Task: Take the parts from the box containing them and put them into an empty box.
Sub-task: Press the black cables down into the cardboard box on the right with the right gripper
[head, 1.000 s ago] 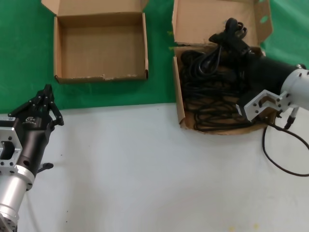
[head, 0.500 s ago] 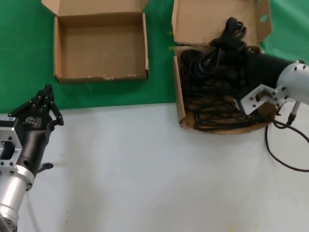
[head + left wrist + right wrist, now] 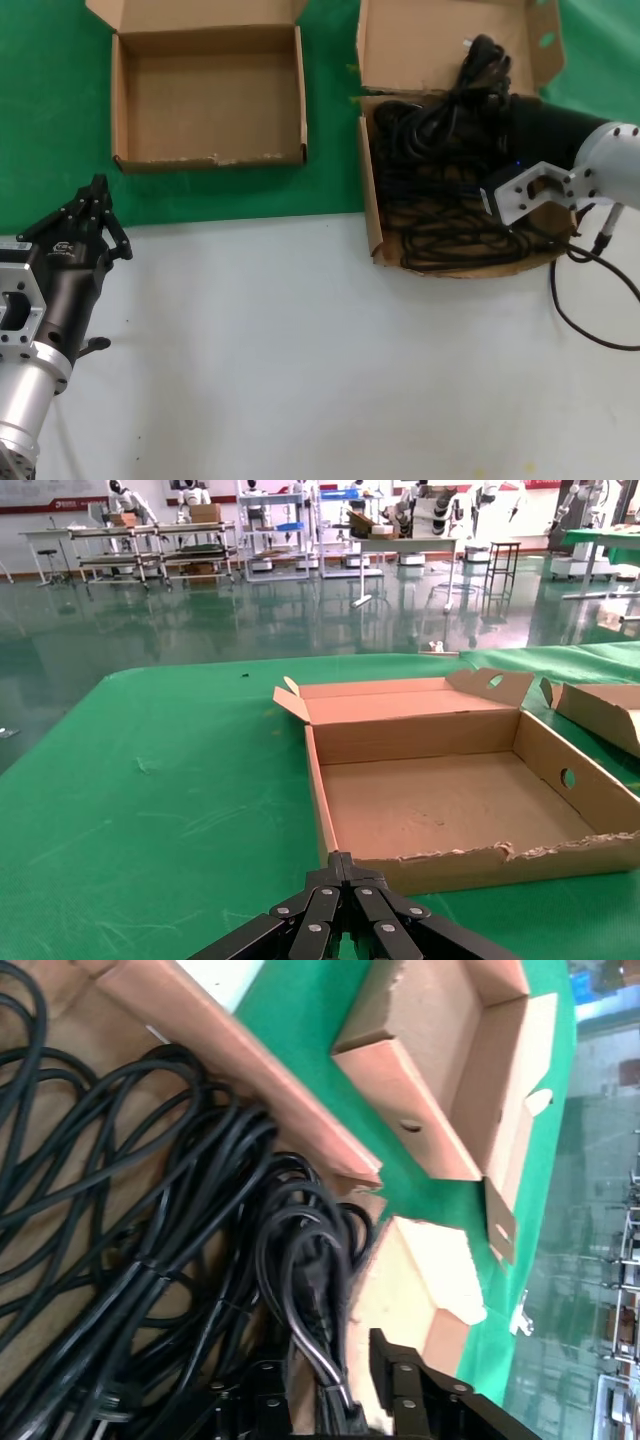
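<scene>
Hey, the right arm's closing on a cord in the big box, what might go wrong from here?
The right gripper is closing on one power cord amid a tangled heap, so neighbouring loops may snag and lift along with it. The drag might shift or tip the larger box. Hanging loops may also catch the rim of the smaller box on the way over. The left gripper sits parked, shut, near the green mat's edge.

Worktop: a white surface (image 3: 300,350) fills the head view from 3 through 6 to 9 o'clock; a green mat (image 3: 40,120) covers the far part, toward 12.
Floor: glossy dark green (image 3: 200,610), in the left wrist view beyond the mat, mirroring the lights.
Furniture: metal shelving racks (image 3: 150,555) at 11 o'clock; a tall stool (image 3: 502,565) at 1 o'clock; a green-topped table (image 3: 605,550) at 2 o'clock.
Light: bright, even, indoor.
</scene>
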### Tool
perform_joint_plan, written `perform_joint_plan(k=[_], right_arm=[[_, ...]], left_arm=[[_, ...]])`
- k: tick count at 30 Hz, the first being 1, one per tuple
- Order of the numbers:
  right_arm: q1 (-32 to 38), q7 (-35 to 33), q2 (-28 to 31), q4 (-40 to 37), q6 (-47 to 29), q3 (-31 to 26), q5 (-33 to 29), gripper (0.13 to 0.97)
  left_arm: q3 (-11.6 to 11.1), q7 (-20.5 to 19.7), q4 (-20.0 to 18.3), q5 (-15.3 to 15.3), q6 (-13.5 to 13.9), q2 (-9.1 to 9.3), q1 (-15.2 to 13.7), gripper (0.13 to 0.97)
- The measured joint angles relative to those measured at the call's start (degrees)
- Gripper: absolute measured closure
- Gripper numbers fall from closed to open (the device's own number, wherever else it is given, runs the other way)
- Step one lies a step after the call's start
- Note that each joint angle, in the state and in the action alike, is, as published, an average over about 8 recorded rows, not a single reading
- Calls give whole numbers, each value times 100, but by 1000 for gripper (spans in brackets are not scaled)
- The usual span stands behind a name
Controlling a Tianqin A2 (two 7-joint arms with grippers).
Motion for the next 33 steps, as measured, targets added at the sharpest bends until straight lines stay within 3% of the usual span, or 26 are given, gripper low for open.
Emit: perform_joint_plan(k=[2, 10, 19, 33], right_arm=[[-43, 43, -24, 73, -94, 116, -61, 675], [-211, 40, -106, 221, -318, 428, -260, 831], [-255, -235, -233, 92, -361, 552, -292, 918], [-252, -258, -348, 168, -542, 788, -421, 918]], left_arm=[[0, 0, 0, 0, 0, 0, 0, 952], [0, 0, 0, 0, 0, 0, 0, 952], [0, 0, 0, 0, 0, 0, 0, 952], [0, 0, 0, 0, 0, 0, 0, 952]])
